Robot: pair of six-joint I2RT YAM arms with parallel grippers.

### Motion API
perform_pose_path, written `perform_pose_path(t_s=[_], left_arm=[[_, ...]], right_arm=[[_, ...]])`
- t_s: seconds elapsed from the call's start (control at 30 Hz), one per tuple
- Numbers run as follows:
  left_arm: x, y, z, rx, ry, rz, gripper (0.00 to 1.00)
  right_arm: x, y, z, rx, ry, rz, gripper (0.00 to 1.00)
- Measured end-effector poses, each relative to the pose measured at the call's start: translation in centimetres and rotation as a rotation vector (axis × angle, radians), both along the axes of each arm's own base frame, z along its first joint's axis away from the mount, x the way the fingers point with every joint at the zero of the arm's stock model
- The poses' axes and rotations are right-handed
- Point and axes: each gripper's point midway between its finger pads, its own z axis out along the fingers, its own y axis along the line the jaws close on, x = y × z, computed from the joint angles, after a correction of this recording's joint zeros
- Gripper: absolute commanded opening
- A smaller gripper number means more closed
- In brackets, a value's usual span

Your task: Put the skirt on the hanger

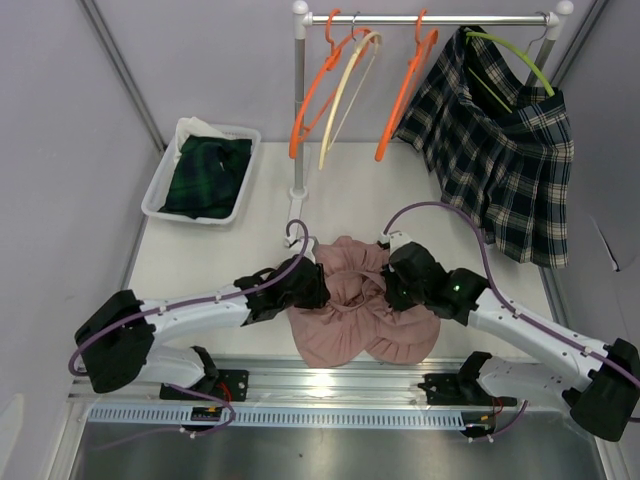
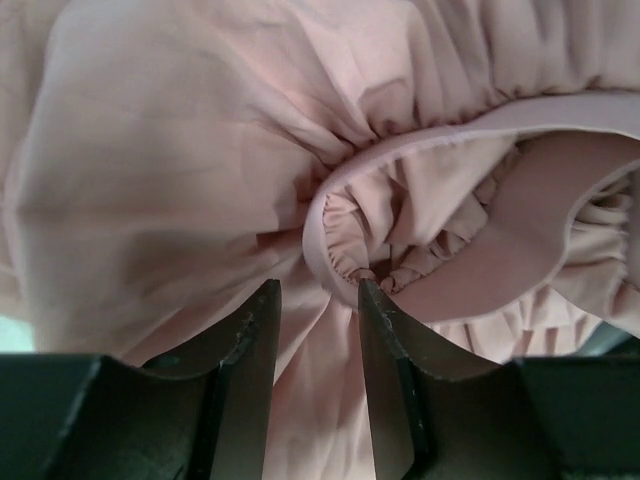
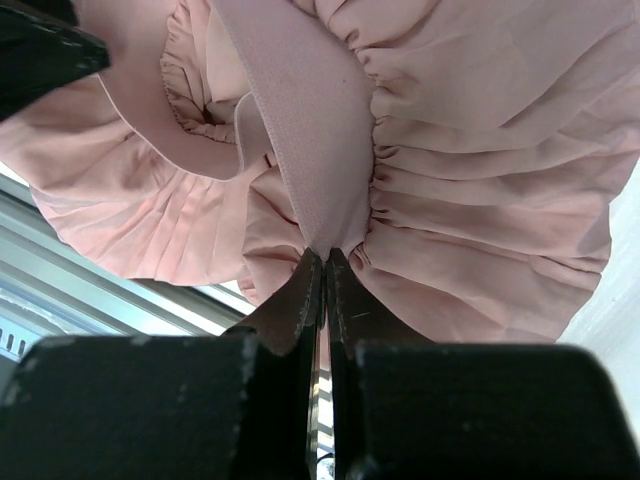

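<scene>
Four hangers: on a rail (image 1: 430, 18) at the upper right of the top view; left orange hanger (image 1: 297, 130), cream hanger (image 1: 327, 145) and right orange hanger (image 1: 407, 95) are bare, while the green hanger (image 1: 515, 52) carries a dark plaid skirt (image 1: 505, 150).
Basket: white basket (image 1: 163, 190) at upper left of the table (image 1: 200, 260), holding a dark green plaid cloth (image 1: 210, 175), with something white tucked at its far corner.
Task item: pink skirt (image 1: 360, 325) lies bunched on the table at lower centre, between the two arms and well apart from the rail.
Obstruction: both wrists sit over the skirt's upper half and cover the fabric beneath them from above.
Hard to make out: neither set of fingertips shows in the top view. The wrist views are filled with pink folds (image 2: 180, 180), so the skirt's overall lie cannot be read there. The plaid skirt hides most of the green hanger.
Left gripper (image 2: 315, 290): jaws parted with a clear gap; loose fabric lies between them, unpinched, and the curled waistband edge (image 2: 480, 115) touches the right-hand fingertip.
Right gripper (image 3: 322, 255): fingers pressed together, pinching the skirt's flat waistband (image 3: 300, 130) where the gathers (image 3: 480, 150) begin.
</scene>
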Motion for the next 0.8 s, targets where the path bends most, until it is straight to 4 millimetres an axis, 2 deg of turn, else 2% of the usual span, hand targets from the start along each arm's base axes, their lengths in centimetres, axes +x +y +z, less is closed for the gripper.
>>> perform_pose_path(t_s=[0.13, 0.3, 0.33, 0.37, 0.4, 0.43, 0.53, 0.63, 0.73, 0.8], left_arm=[[0.3, -0.5, -1.1, 0.004, 0.017, 0.011, 0.42], [0.6, -0.9, -1.4, -0.004, 0.014, 0.013, 0.37], [0.7, -1.0, -1.4, -0.008, 0.012, 0.013, 0.32], [0.8, -1.2, -1.4, -0.015, 0.01, 0.014, 0.18], [0.8, -1.4, -1.3, -0.024, 0.01, 0.02, 0.08], [0.9, -1.4, -1.3, -0.022, 0.008, 0.018, 0.01], [1.0, -1.3, -1.2, -0.003, 0.009, 0.021, 0.0], [1.5, -0.8, -0.1, 0.025, -0.01, 0.033, 0.0], [2.3, 1.0, 2.0, 0.055, -0.054, 0.057, 0.0], [3.0, 2.6, 3.6, 0.069, -0.089, 0.086, 0.0]], right_arm=[[-0.1, -0.3, 0.1, -0.001, 0.001, -0.005, 0.05], [0.0, -0.5, 0.4, 0.002, -0.002, -0.013, 0.06], [0.1, -0.6, 0.5, 0.004, -0.003, -0.016, 0.08], [0.1, -0.6, 0.5, 0.005, -0.004, -0.019, 0.09], [0.2, -0.7, 0.6, 0.006, -0.005, -0.023, 0.11], [0.3, -0.8, 0.6, 0.007, -0.007, -0.029, 0.16], [0.9, -1.4, 0.9, 0.014, -0.012, -0.058, 0.34], [1.8, -2.1, 1.4, 0.027, -0.015, -0.093, 0.53], [2.9, -3.0, 2.2, 0.044, -0.023, -0.131, 0.64], [3.7, -3.6, 3.0, 0.063, -0.03, -0.157, 0.65]])
